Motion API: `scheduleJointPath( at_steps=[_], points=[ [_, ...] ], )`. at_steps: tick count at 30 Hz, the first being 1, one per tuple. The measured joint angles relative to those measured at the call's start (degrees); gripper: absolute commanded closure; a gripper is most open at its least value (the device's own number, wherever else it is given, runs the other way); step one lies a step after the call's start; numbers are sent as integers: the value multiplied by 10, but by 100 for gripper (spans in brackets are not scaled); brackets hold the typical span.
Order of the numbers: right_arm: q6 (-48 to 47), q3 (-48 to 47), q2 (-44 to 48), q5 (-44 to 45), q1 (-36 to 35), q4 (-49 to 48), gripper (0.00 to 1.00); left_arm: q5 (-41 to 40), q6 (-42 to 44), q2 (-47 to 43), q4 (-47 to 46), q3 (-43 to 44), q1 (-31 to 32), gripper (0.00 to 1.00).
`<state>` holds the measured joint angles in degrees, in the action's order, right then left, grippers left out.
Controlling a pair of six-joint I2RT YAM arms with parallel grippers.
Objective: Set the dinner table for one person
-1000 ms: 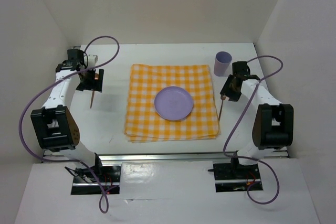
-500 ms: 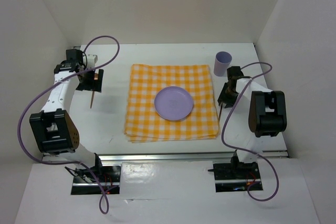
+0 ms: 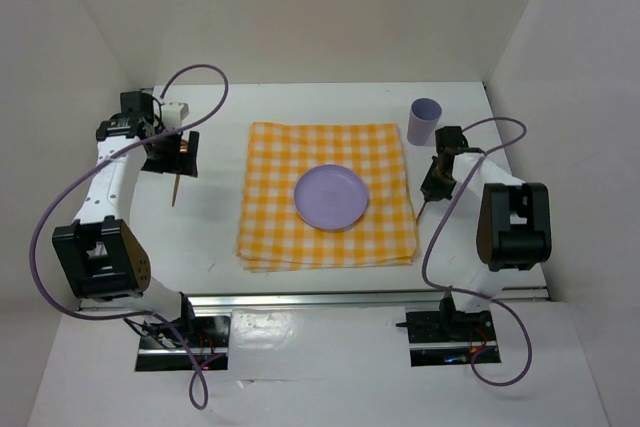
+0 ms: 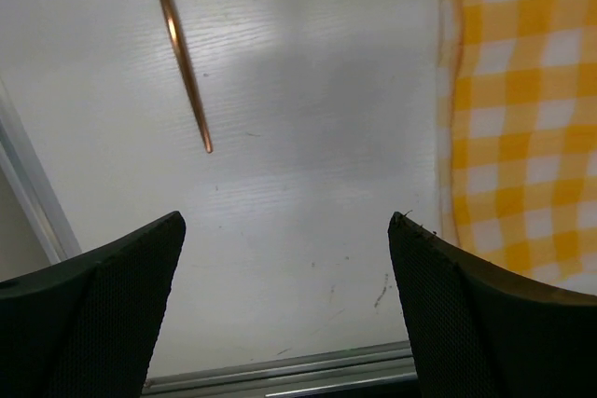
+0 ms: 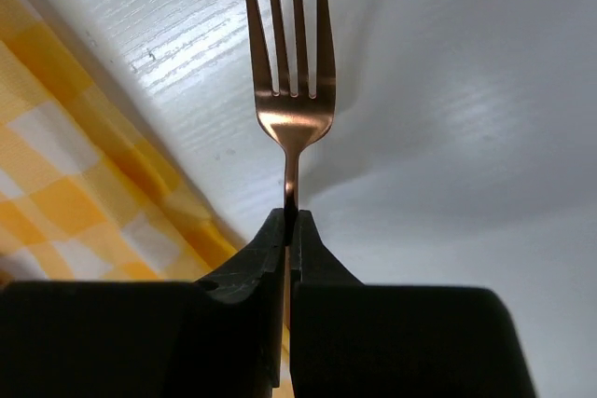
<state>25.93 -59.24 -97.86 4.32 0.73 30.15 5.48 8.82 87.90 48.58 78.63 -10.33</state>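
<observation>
A copper fork (image 5: 289,53) is held just above the white dinner table (image 3: 210,227) just right of the yellow-and-white checked cloth (image 3: 270,147). My right gripper (image 5: 291,221) is shut on the fork's neck, tines pointing away; from above the right gripper (image 3: 432,187) sits low with the fork handle (image 3: 424,209) trailing toward me. A lilac plate (image 3: 331,197) rests in the cloth's middle and a lilac cup (image 3: 424,120) stands at the cloth's far right corner. My left gripper (image 4: 284,221) hangs open over bare table, with a thin copper utensil handle (image 4: 182,53) lying ahead of it.
The cloth edge (image 4: 522,118) runs along the right of the left wrist view, and a metal rail (image 4: 280,365) shows at its bottom. White walls enclose the table on three sides. The near rail (image 3: 360,297) borders the table in front of the arm bases.
My right gripper has come down and shut on the fork, its arm folding in closer. The left arm shifted only slightly and stays open.
</observation>
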Motion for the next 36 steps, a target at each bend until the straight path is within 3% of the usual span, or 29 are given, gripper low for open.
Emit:
scheduleJointPath(
  at_steps=[6,9,14,17,24,31,36],
  points=[
    [9,-14,140,79,-34,43,100,120,19,-17,58,103,25,6],
    [14,-62,193,125,-81,60,100,166,18,-31,59,155,102,6],
    [30,-158,212,183,-197,73,100,240,9,-51,30,171,284,6],
    [43,-205,206,208,-259,92,100,264,-4,-49,13,170,341,6],
    [93,-228,199,170,-325,66,100,269,-46,-39,-76,167,405,16],
    [139,-231,156,135,-390,12,100,259,-69,50,-81,187,438,17],
    [163,-233,116,123,-415,3,100,220,-92,64,-87,158,440,22]
  ],
)
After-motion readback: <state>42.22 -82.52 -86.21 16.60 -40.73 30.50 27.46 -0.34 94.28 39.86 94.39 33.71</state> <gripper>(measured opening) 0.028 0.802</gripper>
